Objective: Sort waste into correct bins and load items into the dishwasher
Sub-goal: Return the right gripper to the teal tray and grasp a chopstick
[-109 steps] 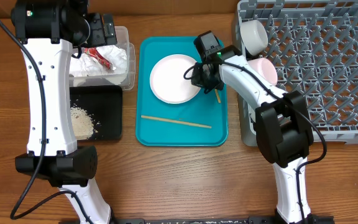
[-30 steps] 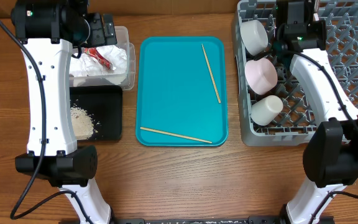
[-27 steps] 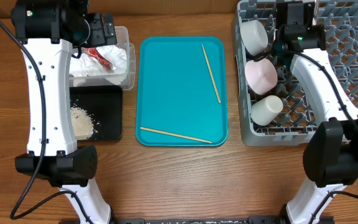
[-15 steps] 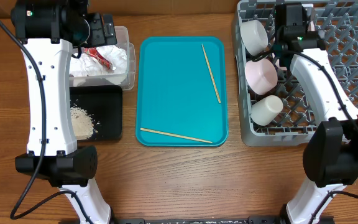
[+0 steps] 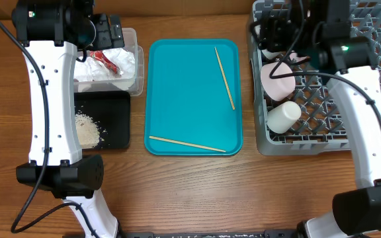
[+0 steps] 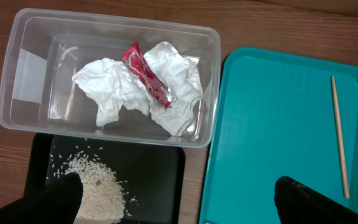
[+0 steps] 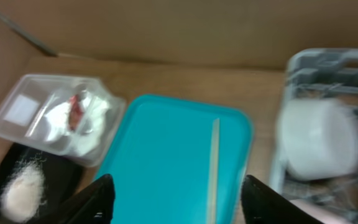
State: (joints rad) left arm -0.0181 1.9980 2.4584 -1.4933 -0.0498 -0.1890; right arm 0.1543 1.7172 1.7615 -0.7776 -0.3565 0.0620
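Left claw [image 6: 179, 208] and right claw [image 7: 178, 202] both spread, empty.
Two thin wooden chopsticks [image 5: 225, 78] lie apart on the flat teal tray [image 5: 184, 86], mid-worktop [image 5: 197, 192]; grey lattice dish rack [image 5: 349, 79] at 3 o'clock under the right claw, clear plastic tub [image 6: 17, 62] at 10 o'clock near the left.

left arm [image 5: 57, 86], right arm [image 5: 370, 119]: glossy white plastic link shells, bulky black joint housings [image 5: 58, 175]. thin black cables [image 5: 43, 99] along links. small green indicator light [image 5: 33, 12] on each upper housing. matte black fingers [image 6: 58, 199].
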